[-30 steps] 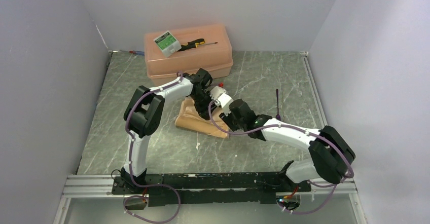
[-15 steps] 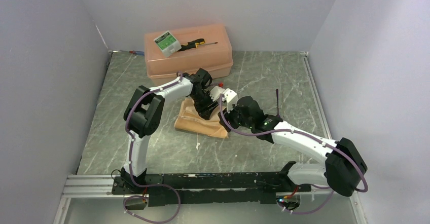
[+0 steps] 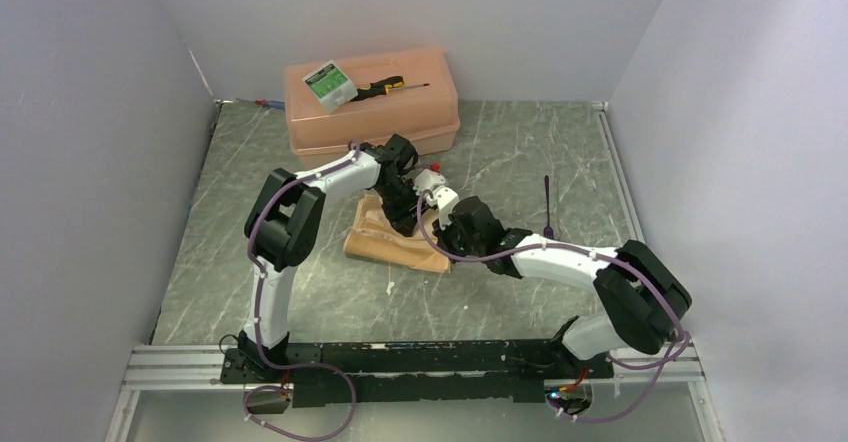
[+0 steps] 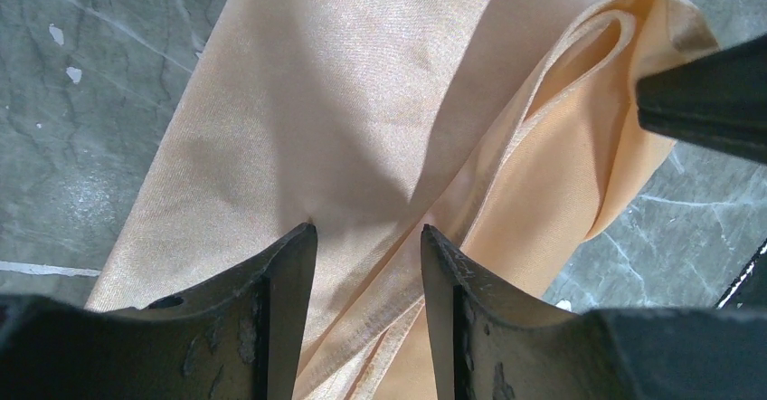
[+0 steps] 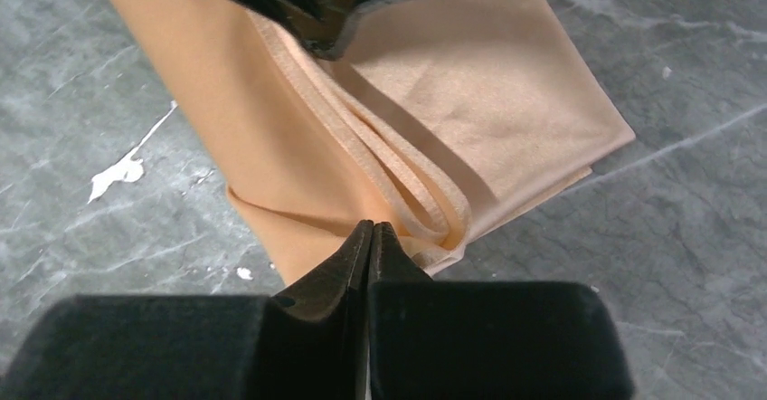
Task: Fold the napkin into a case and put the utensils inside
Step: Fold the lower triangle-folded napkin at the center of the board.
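Looking down both wrists, I see my left gripper [image 4: 366, 230] with jaws apart over the napkin [image 4: 344, 83], my right gripper [image 5: 372, 226] with jaws together at its folded edge.

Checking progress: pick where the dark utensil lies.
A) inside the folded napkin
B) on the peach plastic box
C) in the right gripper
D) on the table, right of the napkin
D: the top view shows the utensil lying on the table, apart from the napkin, to its right.
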Motion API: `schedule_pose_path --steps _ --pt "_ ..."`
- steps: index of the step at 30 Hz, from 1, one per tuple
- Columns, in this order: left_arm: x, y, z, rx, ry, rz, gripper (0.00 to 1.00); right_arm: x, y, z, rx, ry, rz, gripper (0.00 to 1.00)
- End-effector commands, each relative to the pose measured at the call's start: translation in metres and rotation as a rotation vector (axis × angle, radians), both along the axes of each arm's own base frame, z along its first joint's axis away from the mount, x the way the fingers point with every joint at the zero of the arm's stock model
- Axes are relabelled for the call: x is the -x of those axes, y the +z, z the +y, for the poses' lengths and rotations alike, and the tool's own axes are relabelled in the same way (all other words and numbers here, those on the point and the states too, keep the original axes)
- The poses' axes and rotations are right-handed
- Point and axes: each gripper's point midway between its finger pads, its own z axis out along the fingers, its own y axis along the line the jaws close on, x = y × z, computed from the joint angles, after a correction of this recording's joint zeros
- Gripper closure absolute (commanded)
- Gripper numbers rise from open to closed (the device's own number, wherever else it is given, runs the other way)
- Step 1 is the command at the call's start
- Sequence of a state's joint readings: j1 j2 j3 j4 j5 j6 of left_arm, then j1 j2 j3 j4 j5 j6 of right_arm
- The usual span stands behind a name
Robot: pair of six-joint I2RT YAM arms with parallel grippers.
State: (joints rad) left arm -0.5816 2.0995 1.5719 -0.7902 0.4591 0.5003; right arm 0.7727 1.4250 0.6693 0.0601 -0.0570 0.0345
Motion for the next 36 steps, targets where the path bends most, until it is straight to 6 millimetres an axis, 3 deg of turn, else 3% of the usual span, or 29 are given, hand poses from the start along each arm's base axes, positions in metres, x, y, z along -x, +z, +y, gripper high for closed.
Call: schedule_pose_path --steps 1,10,14,18,22,24,31,36 --pt "-0.001 0.004 -0.002 0.011 0.003 0.018 0.48 -0.023 0.008 -0.002 -0.065 -0.104 -0.047 0.98" --pt "-0.004 0.028 -0.008 0.058 0.015 0.02 0.43 -0.024 -0.025 -0.016 -0.004 -0.177 0.052 1.0" --pt "-0.014 0.047 -0.007 0.086 0.048 0.005 0.33 -0.022 -0.036 -0.026 0.029 -0.229 0.086 1.0" --pt "-0.028 0.076 -0.003 0.122 0.081 -0.031 0.28 -0.015 -0.04 -0.032 0.015 -0.253 0.102 1.0" --pt "-0.023 0.094 0.016 0.115 0.079 -0.029 0.27 -0.01 -0.038 -0.035 0.003 -0.261 0.104 1.0" --pt "-0.012 0.092 0.032 0.097 0.078 -0.01 0.3 -0.011 -0.035 -0.035 -0.005 -0.266 0.098 1.0" --pt "0.025 0.06 0.099 0.001 0.197 0.114 0.32 -0.008 -0.023 -0.028 -0.04 -0.269 0.134 1.0" --pt "0.036 0.052 0.112 -0.01 0.254 0.125 0.33 -0.004 -0.019 -0.024 -0.065 -0.265 0.166 0.97"
